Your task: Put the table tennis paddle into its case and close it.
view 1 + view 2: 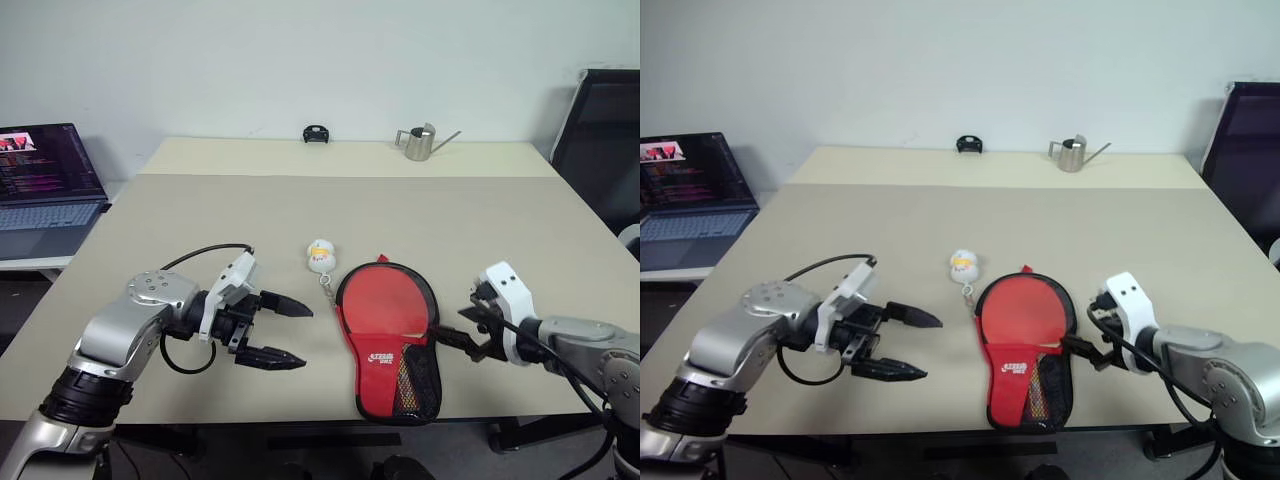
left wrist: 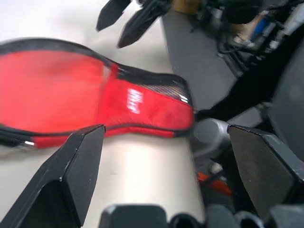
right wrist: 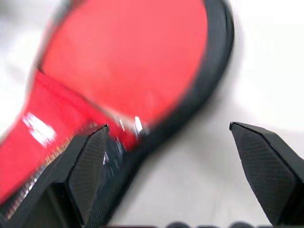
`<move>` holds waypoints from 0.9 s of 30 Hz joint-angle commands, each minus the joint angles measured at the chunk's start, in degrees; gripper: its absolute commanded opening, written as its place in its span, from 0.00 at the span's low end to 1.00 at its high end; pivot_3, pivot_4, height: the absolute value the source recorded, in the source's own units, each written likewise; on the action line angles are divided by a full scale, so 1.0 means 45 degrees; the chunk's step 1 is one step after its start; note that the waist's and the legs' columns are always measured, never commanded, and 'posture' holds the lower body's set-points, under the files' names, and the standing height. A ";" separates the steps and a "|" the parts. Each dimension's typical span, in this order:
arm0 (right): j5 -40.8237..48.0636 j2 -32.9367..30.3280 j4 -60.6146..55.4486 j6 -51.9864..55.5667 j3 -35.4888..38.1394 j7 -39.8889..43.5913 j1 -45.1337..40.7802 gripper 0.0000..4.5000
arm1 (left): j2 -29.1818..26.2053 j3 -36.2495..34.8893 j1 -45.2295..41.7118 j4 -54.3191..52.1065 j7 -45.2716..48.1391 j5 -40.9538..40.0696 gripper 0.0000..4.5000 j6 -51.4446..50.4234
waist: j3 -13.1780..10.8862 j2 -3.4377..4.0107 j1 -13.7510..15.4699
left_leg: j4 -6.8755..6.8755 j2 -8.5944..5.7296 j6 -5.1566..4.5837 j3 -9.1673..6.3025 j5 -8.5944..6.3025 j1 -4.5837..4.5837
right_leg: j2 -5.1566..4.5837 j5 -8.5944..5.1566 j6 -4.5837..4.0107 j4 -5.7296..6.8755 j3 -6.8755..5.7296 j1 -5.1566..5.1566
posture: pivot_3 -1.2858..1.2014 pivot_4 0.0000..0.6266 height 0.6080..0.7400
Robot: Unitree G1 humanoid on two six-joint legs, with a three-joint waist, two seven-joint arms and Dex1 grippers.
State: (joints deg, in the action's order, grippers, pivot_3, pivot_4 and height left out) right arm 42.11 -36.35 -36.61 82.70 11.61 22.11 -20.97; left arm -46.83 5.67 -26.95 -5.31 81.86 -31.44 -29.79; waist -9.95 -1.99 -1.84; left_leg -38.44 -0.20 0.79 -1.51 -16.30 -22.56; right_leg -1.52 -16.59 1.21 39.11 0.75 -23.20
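The case (image 1: 388,345) lies flat near the table's front edge, right of the middle, with black edging, a white logo and a mesh pocket at its near end. The table tennis paddle's round red face (image 1: 385,300) shows inside the case's far, round part; its handle is hidden under the red fabric. My left gripper (image 1: 305,337) hovers open just left of the case, pointing at it, with nothing between its fingers. My right gripper (image 1: 455,325) stands open at the case's right edge, holding nothing. The right wrist view has the case's black rim (image 3: 216,61) just past the spread fingers.
A small white ball charm (image 1: 320,255) lies beyond the case, joined to it by a short chain. A metal watering can (image 1: 420,142) and a small black object (image 1: 317,134) sit at the table's far edge. A laptop (image 1: 45,190) stands at the left, a black chair (image 1: 600,130) at the right.
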 commanded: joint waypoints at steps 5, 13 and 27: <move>-0.0772 -0.0323 0.0253 -0.3988 -0.1984 0.1890 -0.1108 0.99 | 0.0358 -0.0965 -0.0513 0.0328 -0.1622 0.0317 1.00 0.0297 | 0.0000 -0.0001 0.0024 | -0.0001 0.0003 -0.0003 -0.0005 -0.0002 -0.0017 | 0.0003 0.0000 0.0000 -0.0016 -0.0004 -0.0007 | 0.52 0.24 1.00; -0.2202 0.0555 0.2186 -0.6259 -0.4151 0.2417 -0.1804 0.99 | 0.0416 -0.1648 -0.0177 0.0028 -0.3508 0.0686 1.00 0.0123 | -0.0001 0.0000 0.0010 | -0.0057 0.0003 -0.0009 -0.0014 -0.0006 -0.0030 | -0.0008 0.0003 -0.0001 0.0016 -0.0011 -0.0010 | 0.52 0.24 1.00; -0.5152 0.2257 0.7129 -0.9958 -0.5713 0.3011 -0.1882 0.99 | 0.0670 -0.1958 -0.0665 0.0452 -0.5935 0.0859 1.00 -0.1322 | -0.0001 0.0002 0.0060 | -0.0089 -0.0001 -0.0007 -0.0006 -0.0005 -0.0025 | -0.0010 0.0010 0.0002 0.0069 -0.0001 -0.0018 | 0.52 0.24 1.00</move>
State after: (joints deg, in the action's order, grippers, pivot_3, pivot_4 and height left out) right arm 20.17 -26.41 -5.20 40.19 -14.02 34.98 -29.73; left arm -44.10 -1.96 -28.19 -3.32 56.49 -27.63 -34.96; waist -9.96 -1.98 -1.57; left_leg -38.85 -0.22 0.76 -1.54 -16.33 -22.67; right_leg -1.57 -16.54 1.22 39.43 0.75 -23.28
